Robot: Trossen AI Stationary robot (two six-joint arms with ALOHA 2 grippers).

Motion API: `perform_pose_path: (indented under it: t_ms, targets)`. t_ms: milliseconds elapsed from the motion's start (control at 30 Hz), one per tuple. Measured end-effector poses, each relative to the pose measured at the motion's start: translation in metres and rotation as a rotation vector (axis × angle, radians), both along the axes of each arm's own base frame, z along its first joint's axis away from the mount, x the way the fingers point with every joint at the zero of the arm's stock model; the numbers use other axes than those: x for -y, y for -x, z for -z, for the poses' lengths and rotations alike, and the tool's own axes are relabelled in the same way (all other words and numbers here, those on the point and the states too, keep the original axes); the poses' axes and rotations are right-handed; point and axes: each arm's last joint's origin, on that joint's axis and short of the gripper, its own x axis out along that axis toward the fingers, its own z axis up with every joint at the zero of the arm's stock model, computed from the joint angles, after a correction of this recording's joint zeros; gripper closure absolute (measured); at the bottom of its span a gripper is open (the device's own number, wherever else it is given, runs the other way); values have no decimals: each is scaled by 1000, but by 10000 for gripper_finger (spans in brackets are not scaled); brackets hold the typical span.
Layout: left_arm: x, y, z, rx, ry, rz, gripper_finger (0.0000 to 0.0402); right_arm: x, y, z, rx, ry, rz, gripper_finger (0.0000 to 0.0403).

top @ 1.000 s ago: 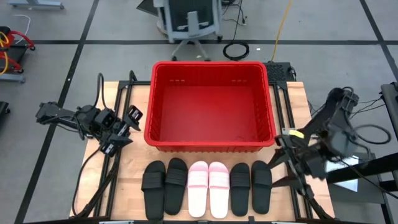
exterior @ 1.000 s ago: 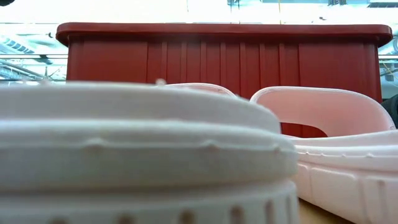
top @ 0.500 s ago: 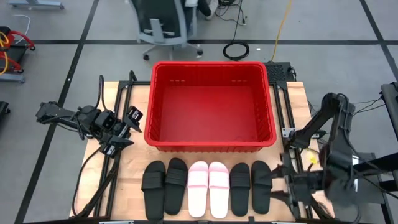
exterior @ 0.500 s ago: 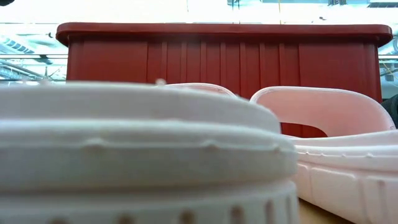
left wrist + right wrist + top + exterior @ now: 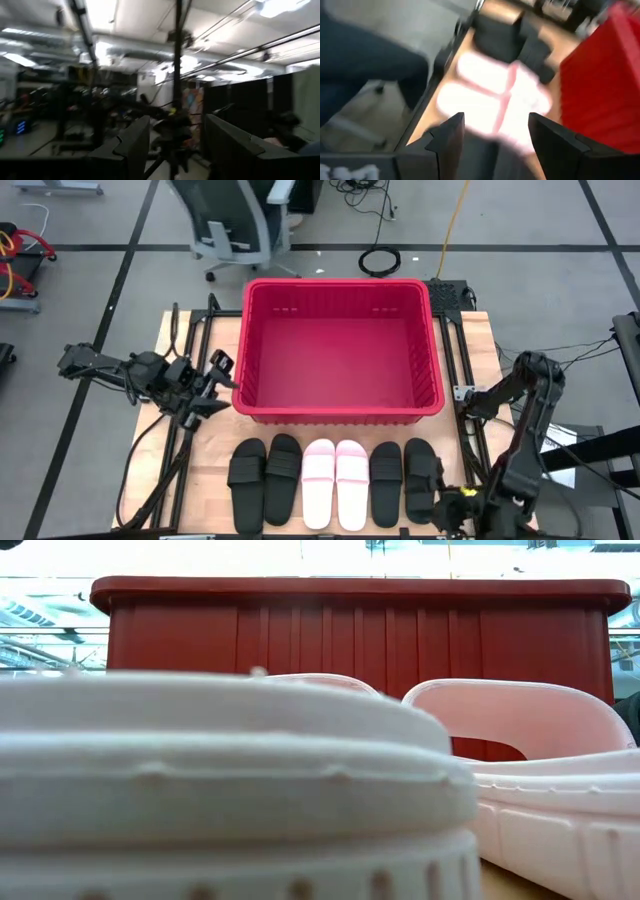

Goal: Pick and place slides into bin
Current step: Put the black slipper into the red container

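Six foam slide sandals lie side by side along the front edge of the wooden bench (image 5: 205, 445): two black slides (image 5: 264, 477) toward the left corner, two pale pink slides (image 5: 335, 470) in the middle, and two more black slides (image 5: 403, 476) toward the right. They look light, bendy and a bit grippy, so pinching the wide strap seems the best hold. The big red plastic bin (image 5: 338, 415) sits empty at the back of the bench, just behind them. The right gripper (image 5: 495, 131) hangs near the front right corner with its fingers spread, holding nothing. The left gripper (image 5: 222, 380) waits by the left edge, also spread. Around the bench are a grey floor, cables and an office chair (image 5: 232, 225).
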Motion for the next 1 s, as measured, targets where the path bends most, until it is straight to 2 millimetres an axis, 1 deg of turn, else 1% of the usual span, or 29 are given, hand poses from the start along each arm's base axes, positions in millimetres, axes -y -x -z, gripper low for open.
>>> perform_pose_path:
  t_ms: [100, 233, 433, 633, 867, 1000]
  targets:
    - [0, -3, 4, -47, 4, -35, 204, 0, 0, 17, -134, -22, 65, 190]
    - [0, -5, 5, -56, 3, -38, 204, -1, 2, 38, -311, -23, 152, 190]
    - [0, -6, 5, -55, 4, -38, 204, -6, 2, 69, -461, 63, 263, 190]
    - [0, -5, 5, -55, 5, -38, 204, -6, 3, 97, -527, 203, 378, 190]
    - [0, -5, 5, -54, -1, -41, 204, 0, 3, 113, -553, 346, 491, 190]
    - [0, -5, 5, -53, -3, -42, 204, 2, 1, 124, -567, 409, 516, 190]
